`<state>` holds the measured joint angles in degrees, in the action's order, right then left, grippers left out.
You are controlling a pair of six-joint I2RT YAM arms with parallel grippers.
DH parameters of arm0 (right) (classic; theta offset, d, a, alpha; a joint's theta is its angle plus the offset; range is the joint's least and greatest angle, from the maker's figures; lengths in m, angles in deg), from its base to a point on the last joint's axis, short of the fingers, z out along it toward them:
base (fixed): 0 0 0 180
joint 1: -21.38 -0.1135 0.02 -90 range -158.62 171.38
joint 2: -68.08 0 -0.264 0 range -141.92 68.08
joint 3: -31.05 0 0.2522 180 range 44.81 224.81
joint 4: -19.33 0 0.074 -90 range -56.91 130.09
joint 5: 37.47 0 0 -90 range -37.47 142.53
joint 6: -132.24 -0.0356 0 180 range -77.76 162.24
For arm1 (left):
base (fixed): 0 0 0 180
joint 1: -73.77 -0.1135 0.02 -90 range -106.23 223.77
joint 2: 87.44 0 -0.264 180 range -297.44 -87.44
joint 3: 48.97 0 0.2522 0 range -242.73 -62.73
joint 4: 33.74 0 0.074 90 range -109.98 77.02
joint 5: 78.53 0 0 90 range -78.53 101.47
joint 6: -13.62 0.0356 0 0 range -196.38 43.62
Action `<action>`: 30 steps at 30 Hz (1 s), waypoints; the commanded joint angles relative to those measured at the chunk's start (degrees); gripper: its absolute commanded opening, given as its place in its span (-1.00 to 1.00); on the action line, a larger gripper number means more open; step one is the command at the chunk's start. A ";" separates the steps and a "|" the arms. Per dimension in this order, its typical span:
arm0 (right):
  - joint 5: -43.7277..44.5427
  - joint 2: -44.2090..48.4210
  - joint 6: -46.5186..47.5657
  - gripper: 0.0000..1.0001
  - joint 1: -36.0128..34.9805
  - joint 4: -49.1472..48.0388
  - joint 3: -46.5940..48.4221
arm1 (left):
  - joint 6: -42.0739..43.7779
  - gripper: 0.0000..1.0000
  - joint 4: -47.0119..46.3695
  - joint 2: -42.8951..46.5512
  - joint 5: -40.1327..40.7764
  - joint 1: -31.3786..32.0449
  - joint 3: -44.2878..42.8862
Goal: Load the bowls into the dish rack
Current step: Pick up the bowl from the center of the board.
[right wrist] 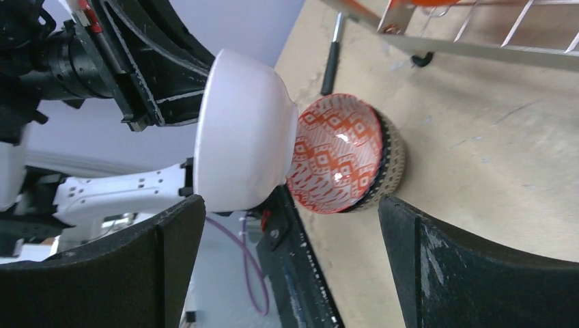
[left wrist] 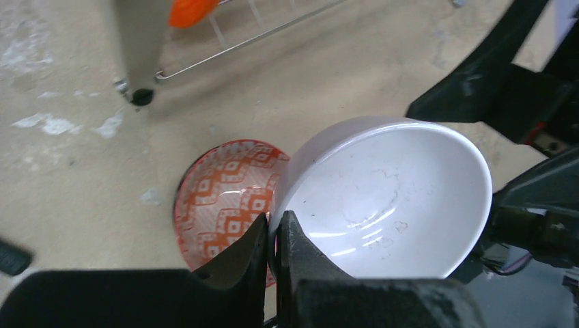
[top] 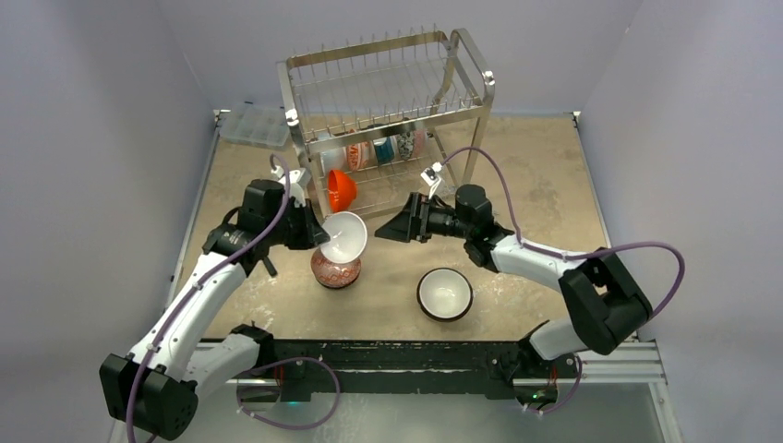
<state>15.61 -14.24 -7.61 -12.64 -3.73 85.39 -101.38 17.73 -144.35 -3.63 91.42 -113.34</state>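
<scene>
table (top: 545, 185): sandy top, carrying the rack and all the loose bowls.
dish rack (top: 383, 101): 2 tiers of shiny wire at the far side. the top tier looks bare, and the lower tier holds patterned bowls on edge.
white bowl (left wrist: 389, 198): off the table and tilted, mouth up and toward the left wrist, hanging over the red-and-white bowl and well short of the rack.
red-and-white bowl (right wrist: 338, 154): sits on the table just under and beside the white bowl. i cannot tell if the 2 touch.
dark-rimmed bowl (top: 445, 293): upright on the table near my right arm, clear of both grippers.
orange bowl (top: 341, 188): on edge at the left end of the rack's lower tier.
handling: i judge the white bowl to be glazed ceramic, so stiff, slick and easy to chip on wire. it also seems heavy for a pinch at 1 spot. the rim wall is the place to hold it, 1 pad inside and 1 outside.
left gripper (left wrist: 274, 236): closed almost flat on the white bowl's near rim. the wall stands between my pads (left wrist: 300, 256) and the rest of the bowl juts out ahead.
right gripper (right wrist: 290, 225): spread as wide as it goes and holding nothing. the white bowl lies ahead of its fingers, apart from both.
</scene>
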 commanded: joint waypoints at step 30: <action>-7.32 -8.71 -16.79 -1.00 -7.15 -25.68 1.04 | -3.23 -0.47 -13.56 1.00 -7.30 3.73 2.14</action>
<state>9.62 -23.42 -25.99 -19.35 -28.16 84.01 -104.68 7.85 -143.71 -9.83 94.66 -111.00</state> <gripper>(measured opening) 0.642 0.185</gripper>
